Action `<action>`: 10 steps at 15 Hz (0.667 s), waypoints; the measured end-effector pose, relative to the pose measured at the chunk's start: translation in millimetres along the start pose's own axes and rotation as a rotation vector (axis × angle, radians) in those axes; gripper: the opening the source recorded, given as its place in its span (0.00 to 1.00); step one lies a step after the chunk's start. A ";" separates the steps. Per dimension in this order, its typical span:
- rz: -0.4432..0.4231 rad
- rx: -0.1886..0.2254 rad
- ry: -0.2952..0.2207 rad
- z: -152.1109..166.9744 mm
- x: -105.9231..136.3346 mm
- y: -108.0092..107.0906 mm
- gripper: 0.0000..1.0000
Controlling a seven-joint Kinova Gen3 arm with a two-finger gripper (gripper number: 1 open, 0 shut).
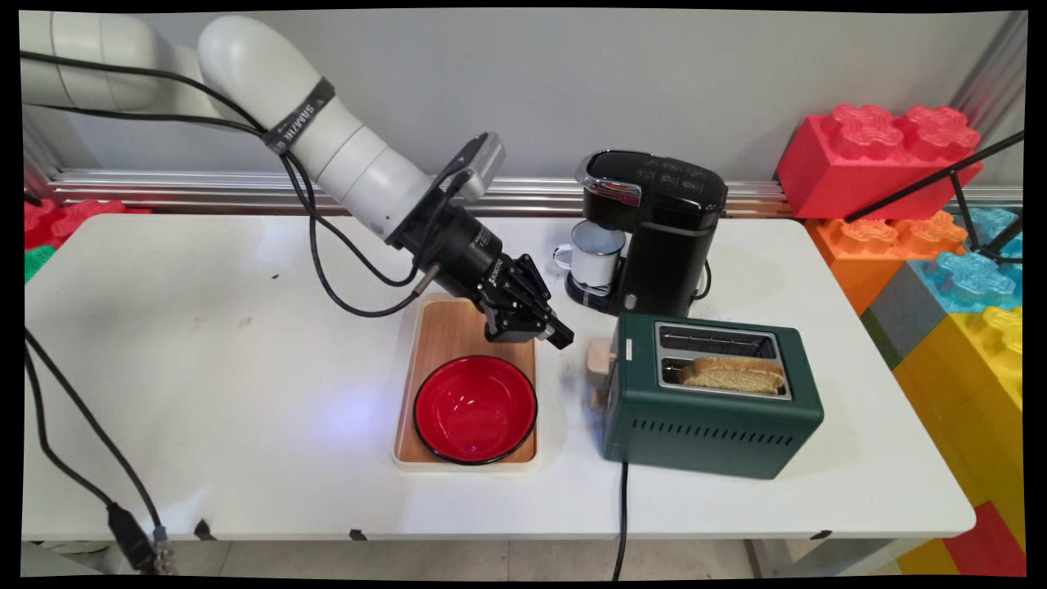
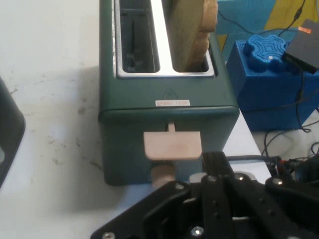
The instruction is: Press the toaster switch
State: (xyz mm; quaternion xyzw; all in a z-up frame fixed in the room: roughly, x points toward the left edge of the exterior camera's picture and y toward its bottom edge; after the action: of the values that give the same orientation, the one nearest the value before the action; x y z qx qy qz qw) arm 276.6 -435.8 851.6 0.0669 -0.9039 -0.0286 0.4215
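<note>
My black gripper (image 1: 561, 334) hangs low over the table, its fingers shut with nothing between them. It points at the left end of a dark green toaster (image 1: 712, 417), a short gap away from the toaster's beige lever (image 1: 599, 357). In the hand view the gripper (image 2: 215, 158) sits just below and right of that lever (image 2: 172, 145), with a round beige knob (image 2: 163, 174) under it. The toaster (image 2: 164, 89) has two slots; a slice of toast (image 1: 732, 375) stands in the near one, and the other slot is empty.
A red bowl (image 1: 474, 409) rests on a wooden tray (image 1: 446, 335) under and left of the gripper. Behind the toaster stands a black coffee machine (image 1: 654, 229) with a white mug (image 1: 595, 254). Large toy bricks (image 1: 879, 155) are stacked at the right.
</note>
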 end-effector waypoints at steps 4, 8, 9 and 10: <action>-0.004 -0.010 0.039 9.9 -10.4 -3.3 0.00; -0.005 -0.006 0.071 21.6 -20.6 -9.5 0.00; -0.007 -0.005 0.078 24.6 -22.6 -11.1 0.00; -0.010 -0.004 0.086 27.5 -24.1 -12.7 0.00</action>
State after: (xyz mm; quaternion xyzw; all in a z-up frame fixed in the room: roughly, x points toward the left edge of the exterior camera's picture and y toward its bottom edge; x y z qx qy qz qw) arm 272.1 -445.1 814.3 0.0718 -0.8846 -0.0294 0.4599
